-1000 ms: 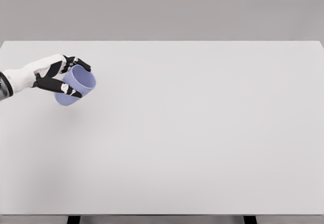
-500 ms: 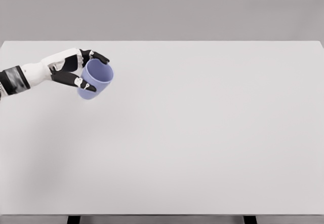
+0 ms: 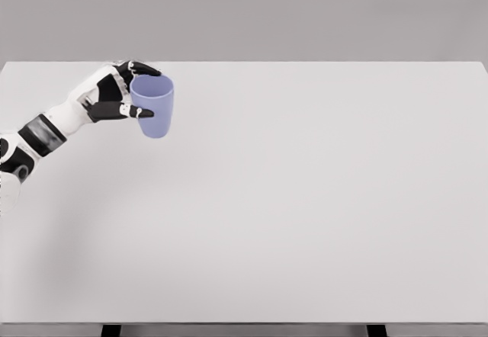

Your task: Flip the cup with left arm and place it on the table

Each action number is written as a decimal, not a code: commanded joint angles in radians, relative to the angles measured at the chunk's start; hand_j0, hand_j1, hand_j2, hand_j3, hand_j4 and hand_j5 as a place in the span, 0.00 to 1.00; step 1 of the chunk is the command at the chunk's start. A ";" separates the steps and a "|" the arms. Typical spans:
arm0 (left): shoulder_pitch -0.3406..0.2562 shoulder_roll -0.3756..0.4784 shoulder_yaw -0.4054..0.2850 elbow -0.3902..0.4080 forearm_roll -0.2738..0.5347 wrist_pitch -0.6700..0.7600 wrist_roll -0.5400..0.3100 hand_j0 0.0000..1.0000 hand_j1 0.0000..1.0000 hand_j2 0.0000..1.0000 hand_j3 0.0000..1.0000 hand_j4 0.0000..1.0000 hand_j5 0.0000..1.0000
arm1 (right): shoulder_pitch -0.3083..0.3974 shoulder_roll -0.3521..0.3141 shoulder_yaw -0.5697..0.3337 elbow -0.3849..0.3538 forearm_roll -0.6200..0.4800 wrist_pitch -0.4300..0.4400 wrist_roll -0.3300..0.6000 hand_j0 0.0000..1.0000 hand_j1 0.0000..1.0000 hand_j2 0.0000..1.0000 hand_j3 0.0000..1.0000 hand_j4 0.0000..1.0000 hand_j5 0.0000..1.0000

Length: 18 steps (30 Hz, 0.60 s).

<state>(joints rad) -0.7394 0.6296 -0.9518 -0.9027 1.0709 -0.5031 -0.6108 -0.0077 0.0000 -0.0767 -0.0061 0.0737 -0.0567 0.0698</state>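
Because the cup [image 3: 153,106] has to end mouth-up on the table [image 3: 305,200], I hold it from the side, so its rim and base are free and nothing of mine would be trapped under it when it goes down. It sits against my left hand [image 3: 114,94], just past my palm, with my fingers [image 3: 143,69] curled over the far side near the rim and my thumb [image 3: 130,111] pressed across the near wall, clamped on it. As I judge it, the turn is about done: the cup looks nearly upright, open end on top, and it seems to hang above the tabletop, not resting on it. It is a plain lilac tumbler, smooth, handleless, narrowing slightly toward the base below my thumb. My right arm does not show.
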 commanded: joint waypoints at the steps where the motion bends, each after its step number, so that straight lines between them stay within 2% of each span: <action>1: 0.003 -0.013 0.067 -0.005 -0.003 -0.044 0.000 0.61 0.61 0.61 0.61 0.61 0.61 | 0.000 0.000 0.000 0.000 0.000 0.000 -0.001 1.00 1.00 1.00 1.00 1.00 1.00; 5: 0.015 -0.027 0.076 -0.007 -0.060 -0.108 0.000 0.61 0.61 0.61 0.61 0.61 0.61 | 0.000 0.000 0.000 0.000 0.000 0.000 0.001 1.00 1.00 1.00 1.00 1.00 1.00; 12: 0.041 -0.044 0.076 -0.009 -0.154 -0.108 0.000 0.62 0.62 0.62 0.62 0.62 0.62 | 0.000 0.000 0.000 0.000 0.000 0.000 0.001 1.00 1.00 1.00 1.00 1.00 1.00; 14: 0.043 -0.057 0.079 0.001 -0.201 -0.108 0.000 0.62 0.62 0.62 0.62 0.62 0.62 | 0.000 0.000 0.000 0.000 0.000 0.000 0.001 1.00 1.00 1.00 1.00 1.00 1.00; 16: 0.091 -0.057 0.149 -0.010 -0.238 -0.108 0.000 0.62 0.62 0.62 0.62 0.62 0.62 | 0.000 0.000 0.000 0.000 0.000 0.000 0.001 1.00 1.00 1.00 1.00 1.00 1.00; 18: 0.101 -0.074 0.177 -0.010 -0.288 -0.108 0.000 0.62 0.62 0.62 0.62 0.62 0.62 | 0.000 0.000 0.000 0.000 0.000 0.000 0.001 1.00 1.00 1.00 1.00 1.00 1.00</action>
<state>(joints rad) -0.6381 0.5675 -0.8115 -0.9100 0.8222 -0.6116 -0.6110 -0.0077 0.0000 -0.0767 -0.0061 0.0737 -0.0567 0.0702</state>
